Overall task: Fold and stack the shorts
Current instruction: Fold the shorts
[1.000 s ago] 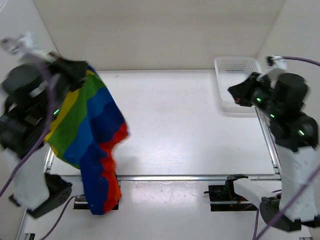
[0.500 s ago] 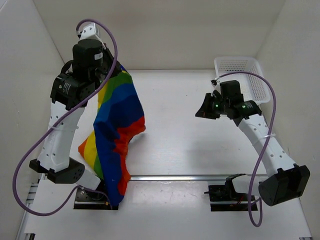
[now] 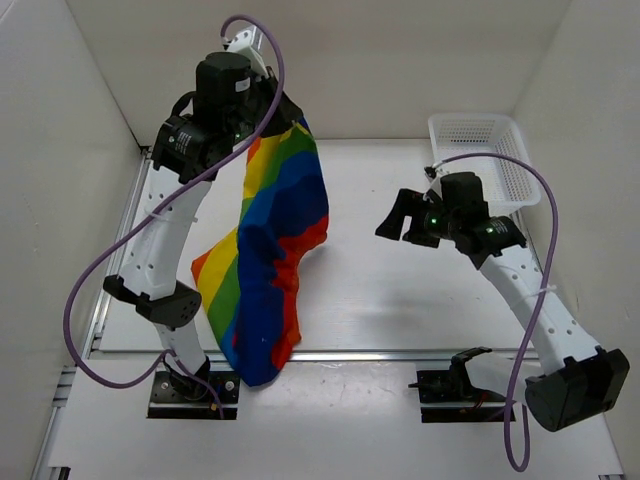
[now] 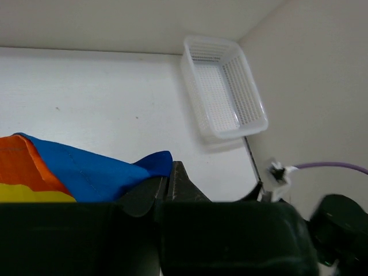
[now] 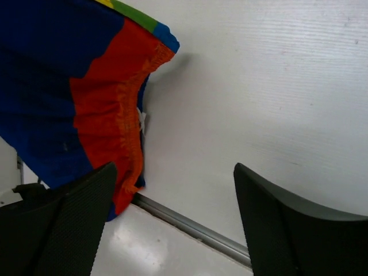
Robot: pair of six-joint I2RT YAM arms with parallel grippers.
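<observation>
Rainbow shorts (image 3: 280, 230), pinched in left pincer (image 4: 169, 175), dangling

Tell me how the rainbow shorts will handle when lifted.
Likely floppy: the shorts hang in loose folds from the left gripper. Probably light, since one small pinch carries them. They may bunch when laid down.

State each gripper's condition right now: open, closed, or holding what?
Left gripper: closed on the rainbow-striped shorts.
Right gripper: open, holding nothing.
</observation>
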